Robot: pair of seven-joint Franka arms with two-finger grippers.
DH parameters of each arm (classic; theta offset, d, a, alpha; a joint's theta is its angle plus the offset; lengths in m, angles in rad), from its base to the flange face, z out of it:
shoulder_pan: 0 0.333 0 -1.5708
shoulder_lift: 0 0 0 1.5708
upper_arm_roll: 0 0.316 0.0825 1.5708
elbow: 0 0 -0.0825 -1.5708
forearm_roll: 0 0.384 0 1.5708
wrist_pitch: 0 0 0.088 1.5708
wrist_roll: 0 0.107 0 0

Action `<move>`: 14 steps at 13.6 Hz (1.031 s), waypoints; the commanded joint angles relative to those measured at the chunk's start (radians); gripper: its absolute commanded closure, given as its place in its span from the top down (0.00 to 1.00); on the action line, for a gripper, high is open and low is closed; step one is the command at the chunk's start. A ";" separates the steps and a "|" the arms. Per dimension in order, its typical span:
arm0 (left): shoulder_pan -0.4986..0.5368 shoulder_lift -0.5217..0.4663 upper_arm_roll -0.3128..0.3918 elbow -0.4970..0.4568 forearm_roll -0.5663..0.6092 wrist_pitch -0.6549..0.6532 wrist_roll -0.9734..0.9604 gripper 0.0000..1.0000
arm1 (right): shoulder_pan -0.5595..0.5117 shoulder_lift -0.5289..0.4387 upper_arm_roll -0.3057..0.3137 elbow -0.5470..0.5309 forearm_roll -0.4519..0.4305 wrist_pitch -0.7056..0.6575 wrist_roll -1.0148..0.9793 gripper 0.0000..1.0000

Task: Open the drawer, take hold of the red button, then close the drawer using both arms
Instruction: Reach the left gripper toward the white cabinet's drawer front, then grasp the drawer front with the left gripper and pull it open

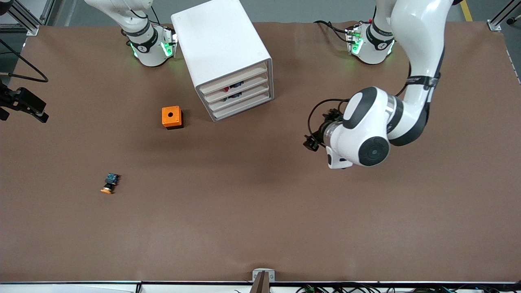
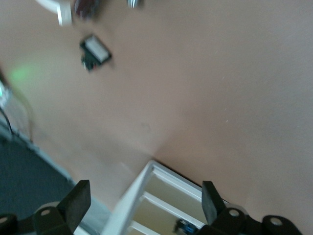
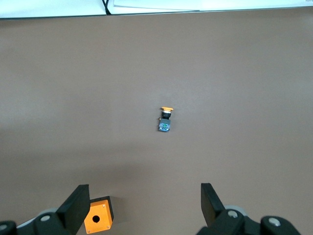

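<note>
While both grippers hang open, the left gripper (image 2: pixel 144 203) at the cabinet's (image 1: pixel 220 49) four o'clock, the red button (image 1: pixel 237 85) sits in the shut second drawer (image 1: pixel 238 88); hooking a neighbouring drawer would mislead.

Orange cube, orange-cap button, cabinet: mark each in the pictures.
orange cube (image 1: pixel 171 115): front view, on its top face beside the round hole.
orange-cap button (image 3: pixel 166 119): right wrist view, on its dark body just under the cap.
cabinet (image 1: pixel 215 40): front view, on its bare white top panel.
</note>
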 commanded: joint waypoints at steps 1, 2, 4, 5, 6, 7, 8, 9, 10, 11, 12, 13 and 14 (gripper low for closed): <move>-0.018 0.076 0.004 0.049 -0.105 -0.031 -0.201 1.00 | -0.014 -0.002 0.008 0.009 0.018 -0.010 -0.003 1.00; -0.032 0.096 0.003 0.052 -0.147 -0.037 -0.281 1.00 | -0.014 -0.002 0.007 0.009 0.018 -0.010 -0.003 1.00; -0.044 0.132 0.004 0.069 -0.216 -0.069 -0.408 1.00 | -0.014 -0.002 0.008 0.009 0.018 -0.010 -0.003 1.00; -0.058 0.149 0.004 0.069 -0.239 -0.069 -0.485 1.00 | -0.014 -0.002 0.008 0.009 0.018 -0.010 -0.003 1.00; -0.073 0.172 0.003 0.071 -0.250 -0.069 -0.555 1.00 | -0.014 -0.002 0.007 0.009 0.018 -0.012 -0.003 1.00; -0.088 0.188 0.001 0.072 -0.277 -0.069 -0.602 1.00 | -0.014 -0.002 0.007 0.009 0.018 -0.010 -0.003 1.00; -0.108 0.205 0.003 0.074 -0.323 -0.071 -0.648 1.00 | -0.014 -0.002 0.007 0.009 0.018 -0.010 -0.003 1.00; -0.118 0.221 0.003 0.074 -0.359 -0.077 -0.688 1.00 | -0.014 -0.002 0.008 0.009 0.018 -0.010 -0.003 1.00; -0.128 0.237 0.001 0.074 -0.392 -0.089 -0.721 1.00 | -0.014 -0.002 0.008 0.009 0.018 -0.010 -0.003 1.00; -0.144 0.244 0.003 0.074 -0.425 -0.100 -0.743 0.99 | -0.014 -0.002 0.008 0.009 0.018 -0.010 -0.003 1.00; -0.151 0.260 0.003 0.074 -0.452 -0.117 -0.758 0.99 | -0.014 -0.002 0.008 0.009 0.018 -0.010 -0.003 1.00; -0.162 0.264 0.004 0.072 -0.471 -0.123 -0.760 0.97 | -0.014 -0.002 0.007 0.009 0.018 -0.010 -0.003 1.00; -0.168 0.278 0.003 0.072 -0.488 -0.129 -0.760 0.90 | -0.014 -0.002 0.008 0.009 0.018 -0.010 -0.003 1.00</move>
